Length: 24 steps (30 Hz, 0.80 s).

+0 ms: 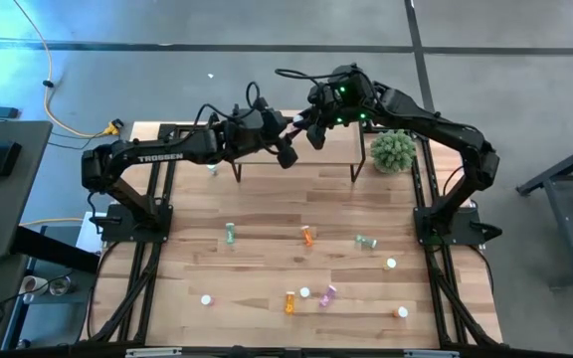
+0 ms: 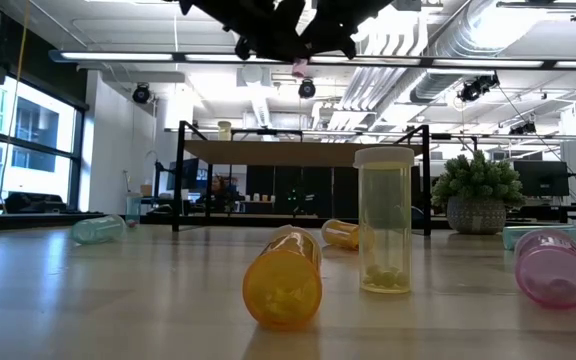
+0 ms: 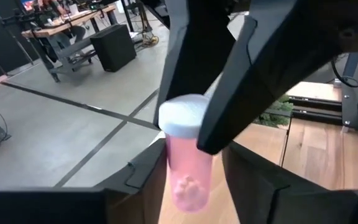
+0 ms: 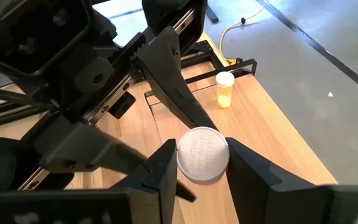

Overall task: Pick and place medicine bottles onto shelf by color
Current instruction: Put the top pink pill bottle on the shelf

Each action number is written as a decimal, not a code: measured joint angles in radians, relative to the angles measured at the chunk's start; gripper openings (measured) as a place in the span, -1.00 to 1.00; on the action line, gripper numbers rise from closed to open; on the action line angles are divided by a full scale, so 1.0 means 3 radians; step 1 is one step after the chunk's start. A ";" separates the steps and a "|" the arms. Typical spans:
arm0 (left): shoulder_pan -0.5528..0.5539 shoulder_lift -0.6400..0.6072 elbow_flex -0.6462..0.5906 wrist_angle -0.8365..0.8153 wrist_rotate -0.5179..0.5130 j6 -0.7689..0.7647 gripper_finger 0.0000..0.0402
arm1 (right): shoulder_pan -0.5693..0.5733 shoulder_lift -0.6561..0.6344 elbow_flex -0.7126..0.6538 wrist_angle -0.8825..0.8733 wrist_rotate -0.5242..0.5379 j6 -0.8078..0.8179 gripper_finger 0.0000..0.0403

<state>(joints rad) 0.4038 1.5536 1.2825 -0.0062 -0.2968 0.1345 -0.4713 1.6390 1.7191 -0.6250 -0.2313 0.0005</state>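
A pink medicine bottle [image 3: 188, 174] with a white cap is up in the air above the shelf [image 1: 336, 149], between both grippers. My right gripper [image 4: 202, 177] is shut on it. My left gripper [image 3: 194, 199] is open, and its fingers stand on either side of the pink body, with a gap showing on one side. In the low view the bottle [image 2: 299, 68] shows just under the two dark grippers, well above the shelf [image 2: 268, 153]. Several more bottles lie or stand on the table. My right gripper pinches the bottle's white cap [image 4: 202, 155] between its two fingers [image 3: 194, 74], slanting down from the table's right side. The pink body hangs below the cap, tilted well over and clear of the shelf. My left gripper: I cannot tell whether one finger [image 3: 151, 177] touches the pink body.
A green plant ball [image 1: 394, 149] stands right of the shelf. Bottles are scattered over the near half of the table, among them green [image 1: 230, 233], orange [image 1: 307, 236] and pink [image 1: 327, 295]. A yellow bottle [image 4: 224, 89] stands upright on wood near the black frame.
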 joint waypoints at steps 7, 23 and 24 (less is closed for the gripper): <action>0.0000 -0.0025 -0.0001 -0.0102 -0.0165 0.0000 0.02 | -0.0087 -0.0006 0.0000 0.0001 0.0011 -0.0035 -0.48; 0.0004 -0.0395 0.0002 -0.0195 -0.0370 0.0050 0.08 | -0.0516 -0.0450 0.0000 -0.0269 0.0231 -0.0164 -0.48; 0.0004 -0.0407 0.0002 -0.0218 -0.0374 0.0077 0.08 | -0.0548 -0.0495 0.0000 -0.0306 0.0234 -0.0198 -0.48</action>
<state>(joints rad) 0.4049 1.4316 1.2831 -0.0715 -0.4089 0.1576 -0.6357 1.4905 1.7191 -0.7169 -0.1612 -0.0590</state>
